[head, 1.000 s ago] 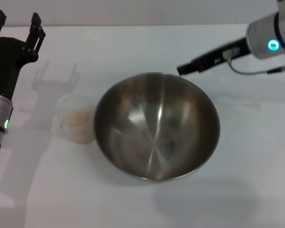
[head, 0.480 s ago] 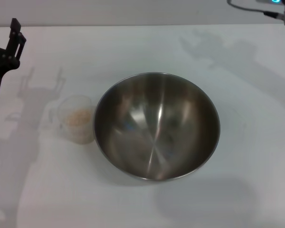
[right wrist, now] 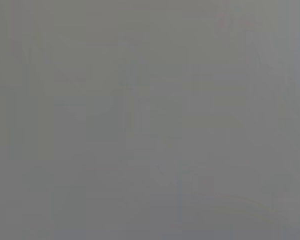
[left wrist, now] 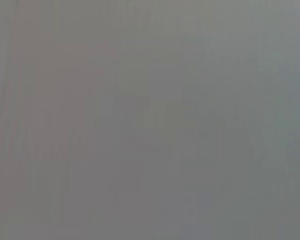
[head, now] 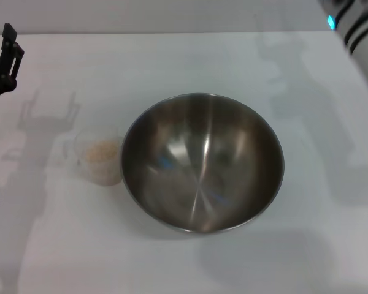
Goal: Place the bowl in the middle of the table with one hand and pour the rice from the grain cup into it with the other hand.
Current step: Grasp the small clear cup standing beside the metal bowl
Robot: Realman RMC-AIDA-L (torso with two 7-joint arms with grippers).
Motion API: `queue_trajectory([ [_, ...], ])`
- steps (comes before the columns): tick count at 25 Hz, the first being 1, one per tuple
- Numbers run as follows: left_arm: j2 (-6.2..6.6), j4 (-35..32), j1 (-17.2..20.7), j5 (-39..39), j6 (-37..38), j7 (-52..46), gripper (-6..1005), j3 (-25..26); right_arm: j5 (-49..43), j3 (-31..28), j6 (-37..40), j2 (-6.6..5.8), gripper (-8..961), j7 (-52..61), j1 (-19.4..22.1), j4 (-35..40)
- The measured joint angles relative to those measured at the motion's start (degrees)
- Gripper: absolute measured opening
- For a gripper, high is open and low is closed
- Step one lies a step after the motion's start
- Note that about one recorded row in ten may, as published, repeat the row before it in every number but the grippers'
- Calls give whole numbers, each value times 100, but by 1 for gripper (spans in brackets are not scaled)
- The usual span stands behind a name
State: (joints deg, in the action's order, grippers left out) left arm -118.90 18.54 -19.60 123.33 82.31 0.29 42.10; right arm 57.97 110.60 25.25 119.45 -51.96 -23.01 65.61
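Note:
The steel bowl (head: pixel 202 162) stands upright in the middle of the white table (head: pixel 172 61), and its inside holds no rice. The clear grain cup (head: pixel 100 160) stands upright just left of the bowl, close to its rim, with the rice (head: pixel 102 151) inside it. Only a black part of my left gripper (head: pixel 5 55) shows at the far left edge, raised and well away from the cup. Of my right arm (head: pixel 359 24), only the silver-and-black links with a blue light show in the top right corner. Both wrist views are plain grey and show no object.
Shadows of both arms lie on the table at the far left and far right. The table's far edge runs along the top of the head view. Nothing else stands on the table.
Both arms have drawn back outward: the left gripper has slid to the left edge, and the right gripper has left the view at the top right. The bowl and cup have not moved.

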Motion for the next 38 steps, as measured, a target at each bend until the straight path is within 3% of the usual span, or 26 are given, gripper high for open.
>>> queue_trajectory([
  [5,-5,0,78,11,139,-10,766,-57,-368,1266,3122,0,487,1504,-123,-1530],
  [8,-8,9,154,20,177,-11,763,-101,-788,1406,4269,-2,487,3240,-182,-2691],
  [9,-11,11,202,20,181,-12,762,-140,-1009,1378,4808,-10,487,4461,-229,-3522],
  [10,-13,14,268,20,190,-12,761,-212,-1009,1378,4808,-10,487,4461,-229,-3522],
  [14,-9,8,488,27,272,-12,755,-527,-1074,1293,5352,-40,487,6121,-338,-5011],
  [19,-8,22,861,23,319,-12,749,-904,-1067,1221,5449,-44,486,6251,-283,-5522],
  [28,-6,-1,1262,22,347,-10,736,-1694,-1064,1224,5559,-46,486,6242,-286,-5796],
  [38,-11,-11,1442,4,92,50,723,-2059,-1087,1226,5560,-55,486,6210,-327,-5833],
])
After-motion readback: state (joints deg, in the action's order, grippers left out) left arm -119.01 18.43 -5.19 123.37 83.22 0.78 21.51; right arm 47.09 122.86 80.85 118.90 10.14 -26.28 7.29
